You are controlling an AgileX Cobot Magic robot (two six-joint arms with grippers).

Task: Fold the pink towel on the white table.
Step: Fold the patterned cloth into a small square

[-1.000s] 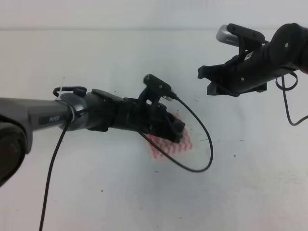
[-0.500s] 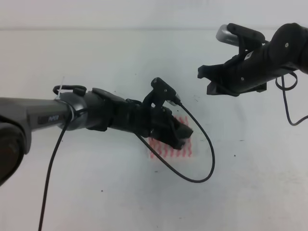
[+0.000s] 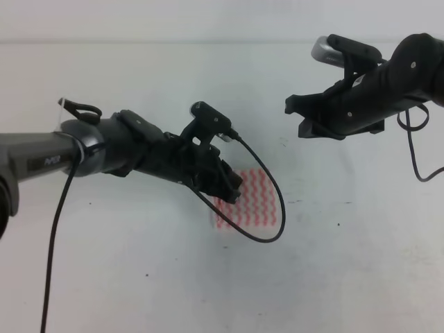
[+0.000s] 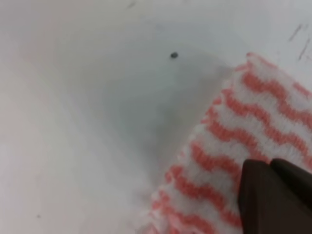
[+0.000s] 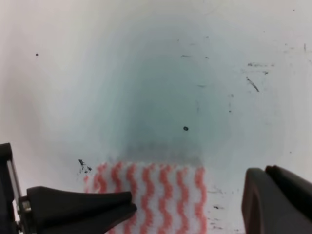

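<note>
The pink towel (image 3: 254, 201) lies folded into a small rectangle on the white table (image 3: 139, 277). My left gripper (image 3: 232, 189) hovers at the towel's left edge with its fingers together and nothing between them. In the left wrist view its dark fingertips (image 4: 273, 190) sit over the towel (image 4: 229, 161) near its corner. My right gripper (image 3: 295, 116) hangs shut, well above and to the right of the towel. The right wrist view looks down on the towel (image 5: 156, 190), with the left gripper's shut tips (image 5: 129, 207) over its lower left and the right fingertips (image 5: 280, 195) at the bottom right.
A black cable (image 3: 274, 208) from the left wrist loops over the towel's right side. Small dark specks and scuffs (image 5: 253, 84) mark the table. A pale wall runs along the table's far edge (image 3: 173, 41).
My left gripper has drawn back to the left, off the middle of the towel, so more of the towel shows. The right arm has not moved.
</note>
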